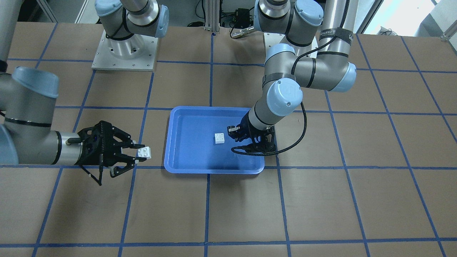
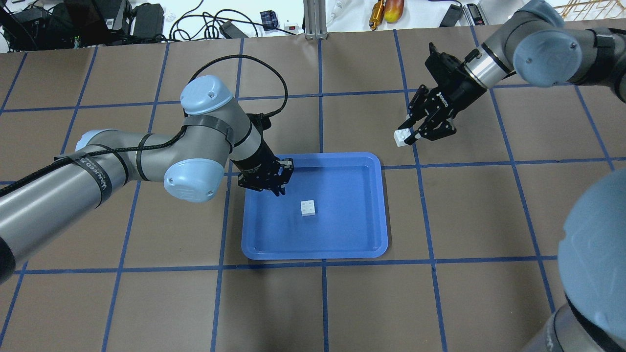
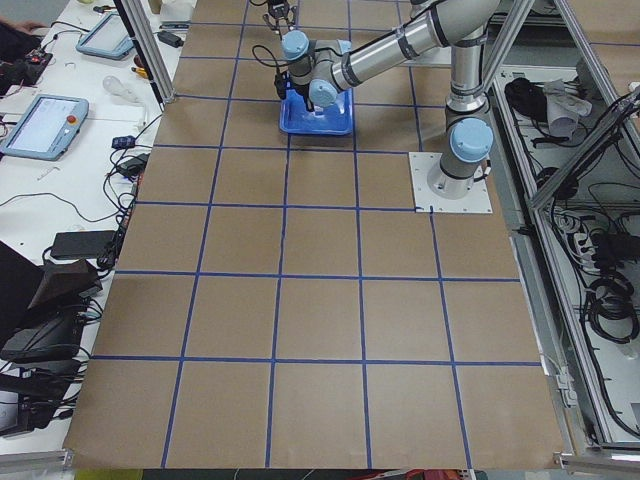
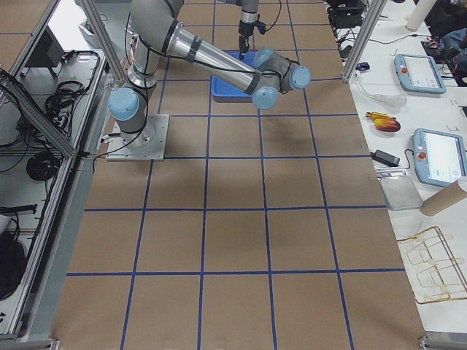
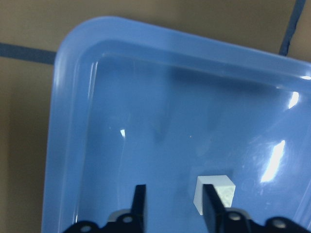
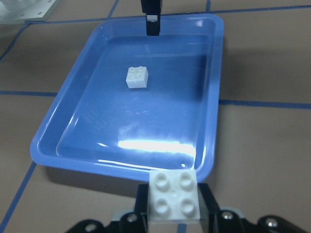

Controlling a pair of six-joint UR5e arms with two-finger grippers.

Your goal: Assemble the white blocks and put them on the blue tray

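White block (image 2: 308, 208) mid blue tray (image 2: 345, 232), L gripper (image 2: 279, 189) jaws spread near rim, R gripper (image 2: 410, 138) pinching 2nd block (image 6: 174, 195) off-tray

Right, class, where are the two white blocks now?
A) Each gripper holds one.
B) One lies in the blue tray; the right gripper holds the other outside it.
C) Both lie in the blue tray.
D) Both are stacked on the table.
B: the loose white block lies in the blue tray, and the right gripper is shut on the held white block beyond its rim; the left gripper is open, empty.
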